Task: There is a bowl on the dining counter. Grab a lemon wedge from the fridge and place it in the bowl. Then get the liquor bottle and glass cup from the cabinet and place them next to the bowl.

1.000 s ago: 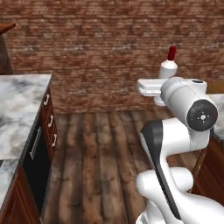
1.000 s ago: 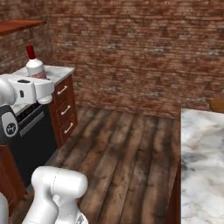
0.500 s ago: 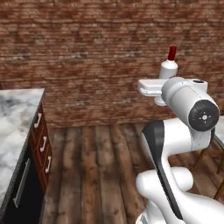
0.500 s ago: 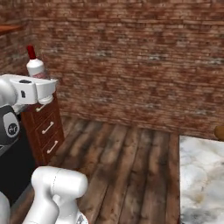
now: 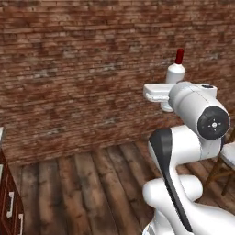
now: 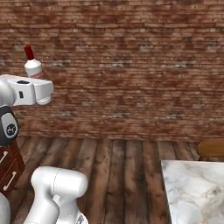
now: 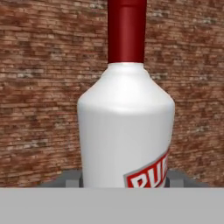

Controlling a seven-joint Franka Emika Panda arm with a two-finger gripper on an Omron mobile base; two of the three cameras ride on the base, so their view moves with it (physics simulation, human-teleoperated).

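Tool [image 7: 124, 181] partly open, its two dark fingertips [image 7: 65, 179] pressed against either side of the liquor bottle [image 7: 126, 127], which stands upright between them. Bottle carried high in the air, in front of the brick wall [image 5: 69, 69].

Left base view: bottle [image 5: 175, 73] seen above the white hand, red cap up; a wooden chair [image 5: 225, 163] at the far right edge, dark drawer fronts [image 5: 9, 206] at the lower left.

Right base view: bottle [image 6: 33, 65] at upper left over the hand; a corner of the marble bench [image 6: 194, 190] at lower right, a round wooden seat [image 6: 211, 148] just behind it.

Hand view: a red-edged label [image 7: 151, 173] low on the bottle, lettering partly cut off.
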